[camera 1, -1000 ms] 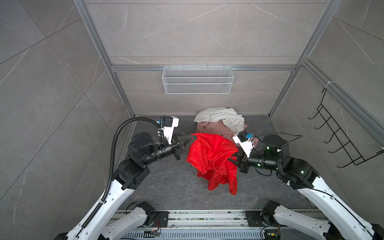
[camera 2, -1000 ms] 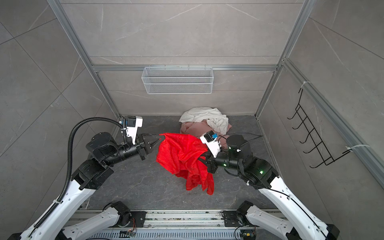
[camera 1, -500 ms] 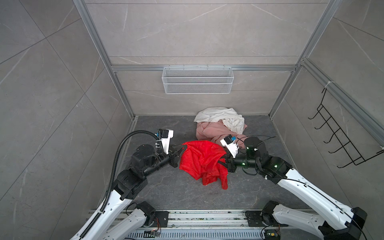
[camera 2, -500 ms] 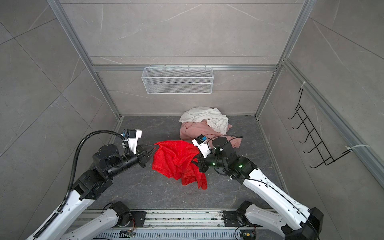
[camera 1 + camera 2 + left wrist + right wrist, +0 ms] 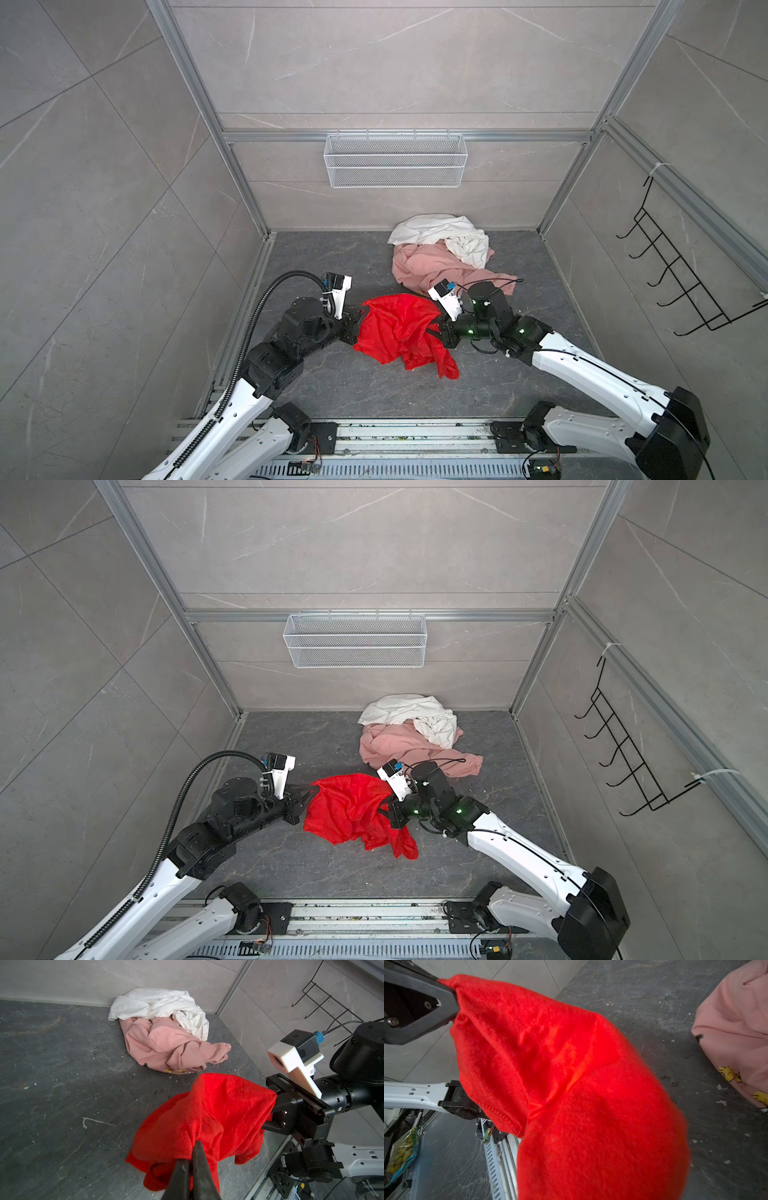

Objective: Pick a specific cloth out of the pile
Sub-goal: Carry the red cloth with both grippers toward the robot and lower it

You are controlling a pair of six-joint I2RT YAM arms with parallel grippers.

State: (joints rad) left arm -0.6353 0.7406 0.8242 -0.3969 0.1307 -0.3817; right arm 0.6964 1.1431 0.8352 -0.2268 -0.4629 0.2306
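The light is bright and even, and shadows are faint. In both top views the wall bars (image 5: 195,83) (image 5: 156,563) lean outward near the edges. In the right wrist view the red cloth (image 5: 591,1126) is close and fuzzy.

The cloth (image 5: 399,332) has been lowered. A second ago it was held high and hung long between the left end effector (image 5: 360,316) and the right end effector (image 5: 435,321). Now it is carried low, and its lower folds appear to be laid bunched on the worktop (image 5: 332,257). It has been drawn away from the pile (image 5: 440,253) toward the worktop's front edge, so the pale pink garment (image 5: 432,270), earlier partly covered in both top views, is now exposed. Both arms have been brought down, the right one stretched out low, and the end effectors are seen closer together.
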